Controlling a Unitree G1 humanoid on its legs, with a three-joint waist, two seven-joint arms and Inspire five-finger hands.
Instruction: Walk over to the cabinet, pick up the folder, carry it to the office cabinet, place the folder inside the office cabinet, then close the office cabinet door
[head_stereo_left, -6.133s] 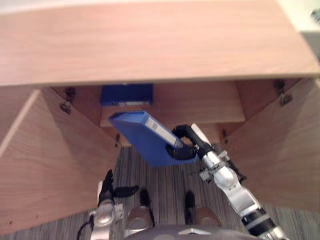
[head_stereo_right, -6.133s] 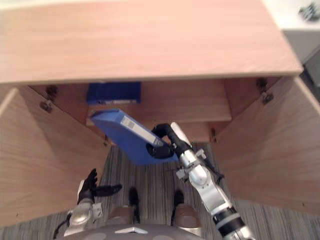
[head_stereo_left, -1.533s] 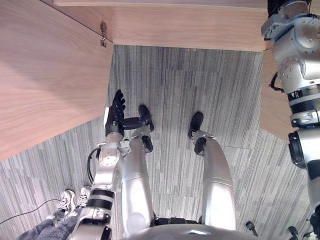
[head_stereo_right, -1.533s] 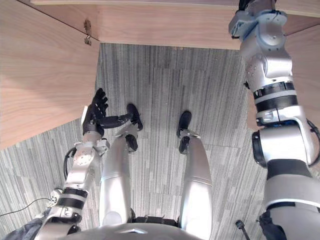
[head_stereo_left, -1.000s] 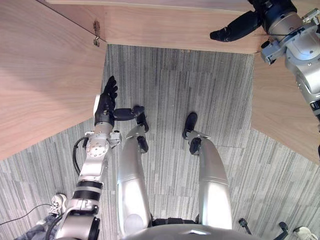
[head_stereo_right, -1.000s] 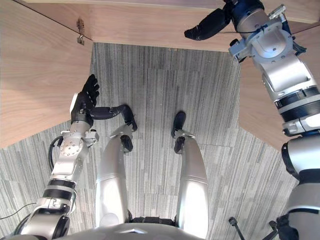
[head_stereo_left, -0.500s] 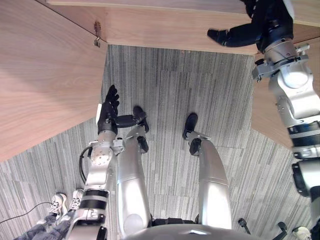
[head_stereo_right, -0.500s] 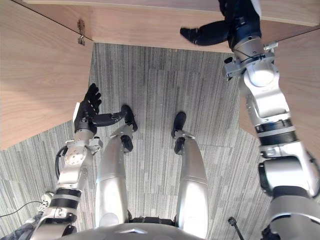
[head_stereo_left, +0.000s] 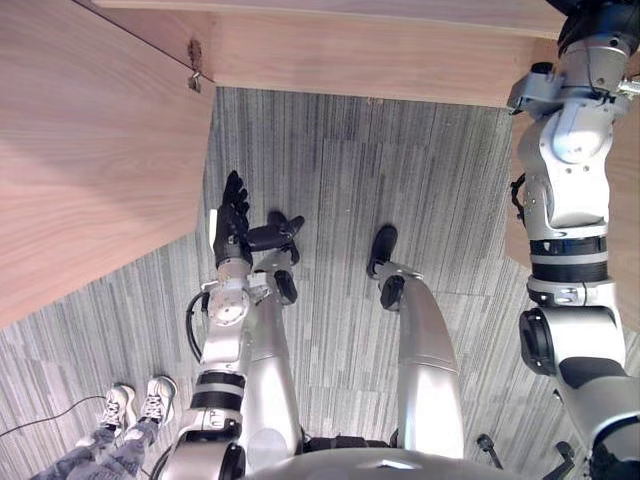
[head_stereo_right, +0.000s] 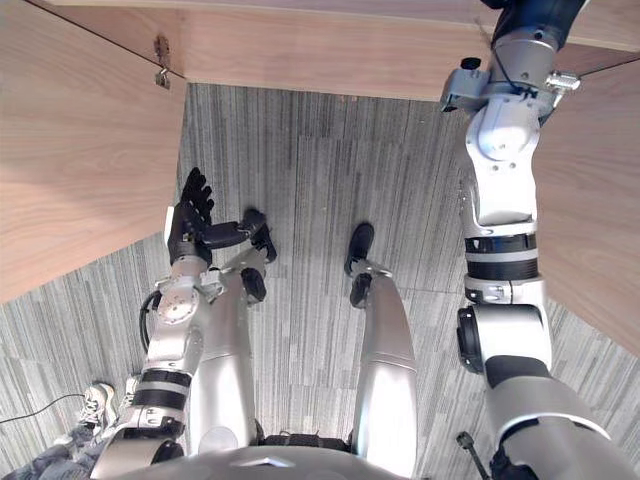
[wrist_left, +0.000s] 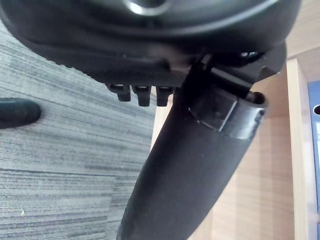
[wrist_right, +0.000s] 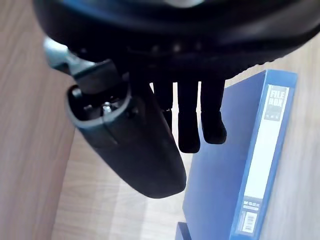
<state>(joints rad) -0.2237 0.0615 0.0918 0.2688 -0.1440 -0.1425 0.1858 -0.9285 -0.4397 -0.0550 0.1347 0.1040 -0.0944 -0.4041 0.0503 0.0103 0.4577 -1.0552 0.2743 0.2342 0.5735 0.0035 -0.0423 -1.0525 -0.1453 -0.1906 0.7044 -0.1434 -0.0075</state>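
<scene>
Inside the office cabinet, the blue folder is resting on the wooden shelf. The right hand is hanging close by it, fingers loose and gripping nothing. The left door and right door are standing open. Beside the left door, the left hand is hovering over the carpet, fingers straight and holding nothing.

The office cabinet runs along the top of the frame. Its left door stands out across the upper left and its right door down the right edge, with the floor between them. The left hand hangs centre-left, beside the left door. A person's shoes are at lower left. In the right wrist view, the folder sits inside the cabinet, beyond the right hand.
</scene>
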